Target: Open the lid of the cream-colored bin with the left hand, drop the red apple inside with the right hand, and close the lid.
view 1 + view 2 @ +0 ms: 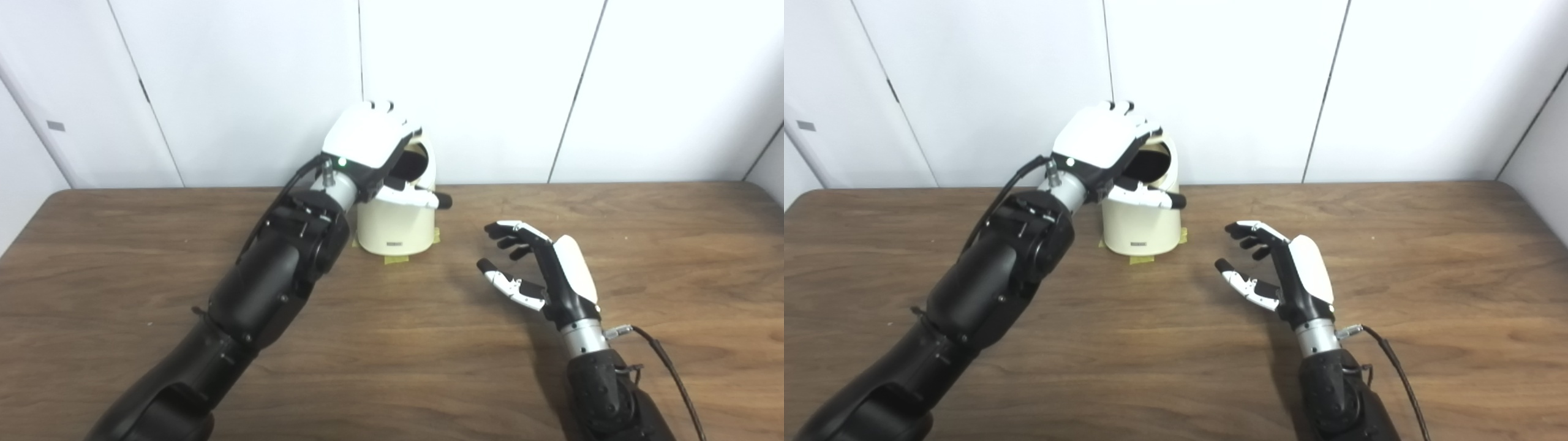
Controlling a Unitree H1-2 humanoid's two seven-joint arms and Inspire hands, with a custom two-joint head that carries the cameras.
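Holding the bin's lid (1151, 160) raised, the left hand (1102, 144) still must close it; the right hand (1274, 269) hovers spread and empty, no apple visible.

No writing could be read anywhere in either view. The cream bin (397, 229) carried a small dark label (395, 244) low on its front wall, but it was too small and blurred to make out any letters. A small grey tag (56, 125) sat on the white wall panel (79, 92) at the left, and it too showed no legible marks.
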